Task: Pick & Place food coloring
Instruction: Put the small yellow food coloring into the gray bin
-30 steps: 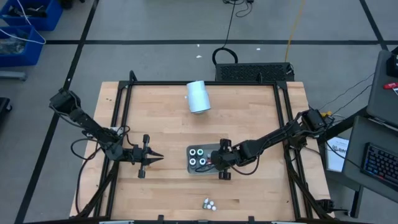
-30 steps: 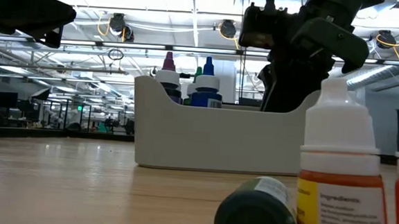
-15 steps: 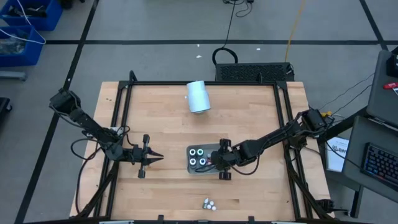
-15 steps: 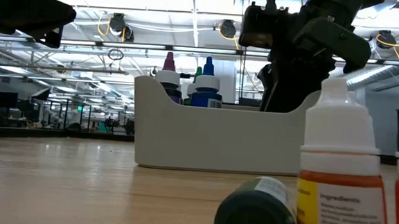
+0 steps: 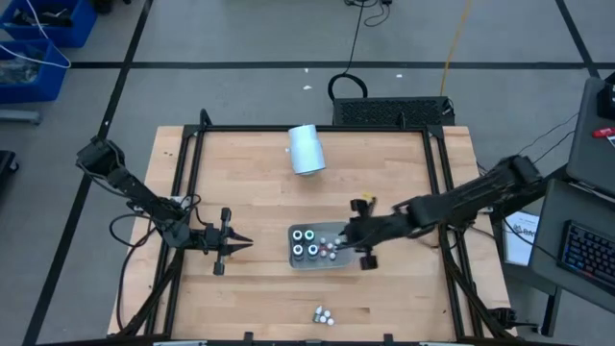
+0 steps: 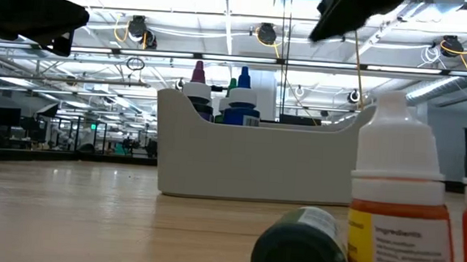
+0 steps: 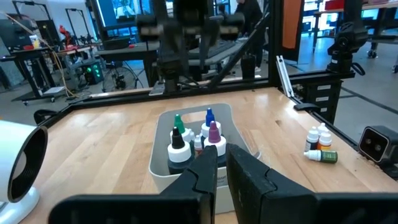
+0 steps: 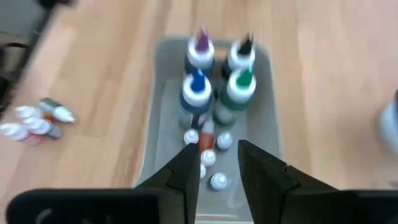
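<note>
While four small bottles [image 5: 324,314] waited near the table's front edge, one lying down, the tray [image 5: 294,256] behind them held four big bottles [image 5: 307,242] and several small ones [image 5: 332,248]; job looked mostly done. Right gripper [image 5: 362,234] hung above the tray, fingers apart, empty. Left gripper [image 5: 237,244] idled beside it, nearly shut, empty. One label read "Ingredients:" [image 6: 400,231].

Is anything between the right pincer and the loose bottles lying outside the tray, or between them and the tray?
Nothing visible does. The right pincer hangs over the right end of the tray; only bare wood lies from there to the loose bottles and back to the tray.
</note>
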`<state>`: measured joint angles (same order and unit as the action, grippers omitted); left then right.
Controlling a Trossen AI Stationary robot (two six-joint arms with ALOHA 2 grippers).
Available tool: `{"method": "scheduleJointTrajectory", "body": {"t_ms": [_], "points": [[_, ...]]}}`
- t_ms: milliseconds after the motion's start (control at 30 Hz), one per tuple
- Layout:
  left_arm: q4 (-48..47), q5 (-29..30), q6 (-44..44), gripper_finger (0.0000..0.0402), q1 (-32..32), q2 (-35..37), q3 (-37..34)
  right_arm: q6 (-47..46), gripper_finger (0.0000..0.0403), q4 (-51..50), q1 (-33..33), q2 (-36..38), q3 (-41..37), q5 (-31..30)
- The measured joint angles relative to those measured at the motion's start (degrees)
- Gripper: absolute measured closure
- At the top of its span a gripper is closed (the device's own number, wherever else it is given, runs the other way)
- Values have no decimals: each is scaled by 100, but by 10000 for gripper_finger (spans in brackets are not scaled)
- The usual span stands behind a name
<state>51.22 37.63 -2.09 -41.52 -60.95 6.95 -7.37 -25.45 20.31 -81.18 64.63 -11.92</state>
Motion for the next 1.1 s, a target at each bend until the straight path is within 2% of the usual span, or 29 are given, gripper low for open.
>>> {"method": "scheduleJointTrajectory", "body": {"t_ms": [100, 167, 267, 333, 400, 467, 533, 700, 900, 1100], "points": [[-2, -1, 0, 360, -2, 0, 1, 712, 328, 835, 108, 794, -633, 40], [-2, -4, 9, 360, -2, 1, -1, 891, 351, 1372, 25, 1438, -1174, 334], [-7, -5, 88, 360, -1, 2, -1, 1300, 390, 2037, -292, 2448, -2028, 1342], [-9, -7, 94, 360, -1, 0, 0, 1556, 398, 2578, -453, 3105, -2709, 2117], [-9, -7, 90, 360, -1, 1, -1, 1435, 395, 3436, -577, 3706, -3352, 2425], [-9, -7, 72, 360, -1, 0, 2, 1257, 397, 3958, -726, 4217, -3868, 2390], [-9, -7, 70, 360, 1, 0, -1, 1141, 401, 4062, -823, 4632, -4301, 2398], [-9, -4, 68, 360, 0, 1, 0, 1073, 402, 4789, -871, 5327, -5176, 2310], [-19, -7, 154, 360, -2, 0, 1, 1132, 402, 4852, -889, 5981, -5797, 1673], [-90, -41, 395, 360, -23, 2, 0, 1164, 402, 5133, -1028, 6272, -6078, 1615]]}}
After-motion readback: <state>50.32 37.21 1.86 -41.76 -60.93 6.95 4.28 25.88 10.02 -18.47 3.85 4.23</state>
